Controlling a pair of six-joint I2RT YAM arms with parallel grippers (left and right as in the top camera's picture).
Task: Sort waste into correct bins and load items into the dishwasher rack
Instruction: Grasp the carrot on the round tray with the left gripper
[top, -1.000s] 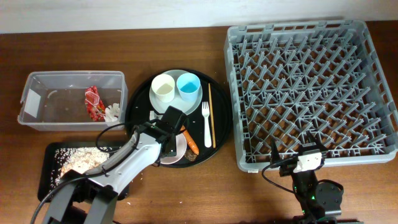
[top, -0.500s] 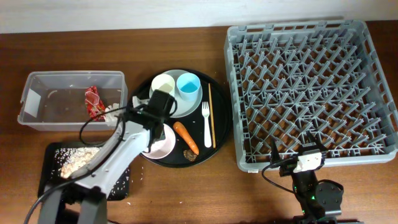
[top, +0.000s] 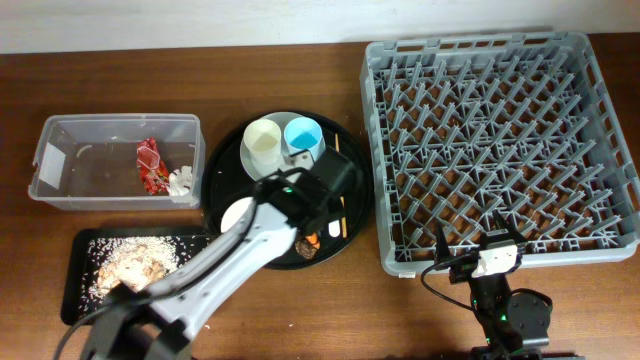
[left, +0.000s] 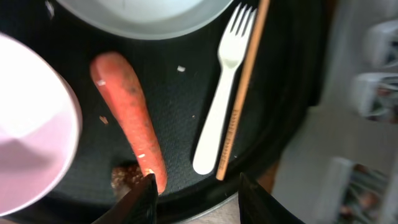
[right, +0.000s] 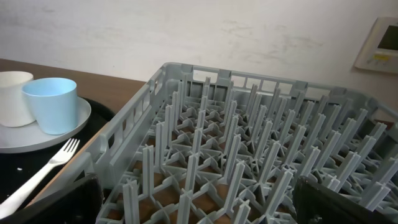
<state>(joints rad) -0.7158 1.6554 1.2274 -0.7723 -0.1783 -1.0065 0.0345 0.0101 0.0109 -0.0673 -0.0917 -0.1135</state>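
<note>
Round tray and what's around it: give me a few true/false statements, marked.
1. The carrot lies on the round tray beside the fork. True.
2. The rack holds both cups. False: the cream cup and blue cup stand on the round tray.
3. The red wrapper is in the clear tub. True.
4. The left gripper grips the carrot. False: it is open and holds nothing.

"What does the overhead view lose?"

"My left arm (top: 245, 250) covers most of the white plastic fork (left: 219, 109) and the orange carrot (left: 129, 118)."

"And your left wrist view?"

"The white-pinkish bowl (left: 31, 137) runs off the left edge, and the pale round plate (left: 149, 12) off the top. The grey plastic rack (left: 367, 93) at right is a blur. One of my fingertips (left: 138, 202) hides part of the small dark brown lump (left: 124, 177)."
</note>
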